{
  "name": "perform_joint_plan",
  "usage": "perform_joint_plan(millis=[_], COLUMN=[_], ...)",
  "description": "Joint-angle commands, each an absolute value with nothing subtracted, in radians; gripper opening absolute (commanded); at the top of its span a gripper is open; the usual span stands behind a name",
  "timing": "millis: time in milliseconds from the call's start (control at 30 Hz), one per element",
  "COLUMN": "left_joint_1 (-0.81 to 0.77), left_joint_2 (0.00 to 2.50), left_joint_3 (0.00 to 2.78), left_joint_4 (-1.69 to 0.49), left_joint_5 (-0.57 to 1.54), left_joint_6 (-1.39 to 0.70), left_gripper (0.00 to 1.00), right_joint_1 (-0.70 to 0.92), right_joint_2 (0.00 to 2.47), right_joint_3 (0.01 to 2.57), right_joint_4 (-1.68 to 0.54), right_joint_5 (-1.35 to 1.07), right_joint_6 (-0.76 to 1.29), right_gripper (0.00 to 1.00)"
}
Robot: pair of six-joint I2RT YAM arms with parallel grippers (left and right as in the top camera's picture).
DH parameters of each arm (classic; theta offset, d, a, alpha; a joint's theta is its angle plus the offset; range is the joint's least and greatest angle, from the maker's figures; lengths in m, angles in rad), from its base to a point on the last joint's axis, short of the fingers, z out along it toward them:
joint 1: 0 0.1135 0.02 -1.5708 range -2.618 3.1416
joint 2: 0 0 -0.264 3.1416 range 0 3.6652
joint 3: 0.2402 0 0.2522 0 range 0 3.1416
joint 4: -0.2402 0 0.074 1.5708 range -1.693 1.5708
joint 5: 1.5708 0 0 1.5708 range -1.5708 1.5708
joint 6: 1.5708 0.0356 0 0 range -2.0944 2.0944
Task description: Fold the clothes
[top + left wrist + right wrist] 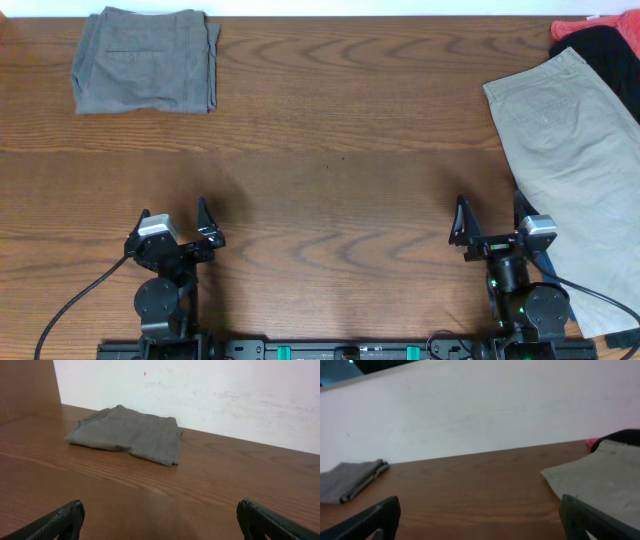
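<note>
The wooden bench (330, 150) fills the overhead view, its far edge meeting a white wall (200, 390).

The largest of the clothes, a pair of khaki-beige shorts (570, 170), lies spread flat along the right side of the bench. It runs from near the far right corner down to the near edge, and its left border lies just beside the right arm.

A pair of mid-grey shorts (145, 60) sits folded into a compact, roughly square stack in the far left corner, well apart from both arms. In the left wrist view its layered edges show along the right side.

A black piece (612, 50) lies bunched at the far right corner, touching the far end of the khaki shorts. I cannot tell which of the two lies on top. A red piece (575, 28) sits just beyond it, at the very edge of the bench, and only a little of it shows.

The left hand (174, 212) is near the front left, its fingers spread wide with nothing between them and only bare wood ahead. The right hand (489, 205), near the front right, is spread just as wide and holds nothing.
</note>
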State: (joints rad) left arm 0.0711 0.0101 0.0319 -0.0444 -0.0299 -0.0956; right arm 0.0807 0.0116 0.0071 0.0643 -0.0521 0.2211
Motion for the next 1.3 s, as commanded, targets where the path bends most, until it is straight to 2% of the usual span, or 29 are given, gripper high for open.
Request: perform_joint_plan(millis=[0,167,1267], left_joint_1=[0.071,0.071,0.071], left_joint_2=[0.004,0.004,0.004], left_joint_3=[0.004,0.004,0.004], left_joint_4=[-0.069,-0.069,-0.069], left_joint_5=[-0.041,-0.041,-0.041], left_joint_6=[-0.079,-0.079,-0.079], left_gripper=[0.98,0.98,0.98], right_joint_1=[0.088,0.088,0.086], right_joint_2=[0.005,0.005,0.005], right_joint_3=[0.006,0.006,0.006], right_joint_4=[0.052,-0.077,-0.072], right_joint_5=[-0.041,-0.034,-0.034], right_joint_6=[0.094,-0.001,-0.001], right_gripper=[0.99,0.99,0.99])
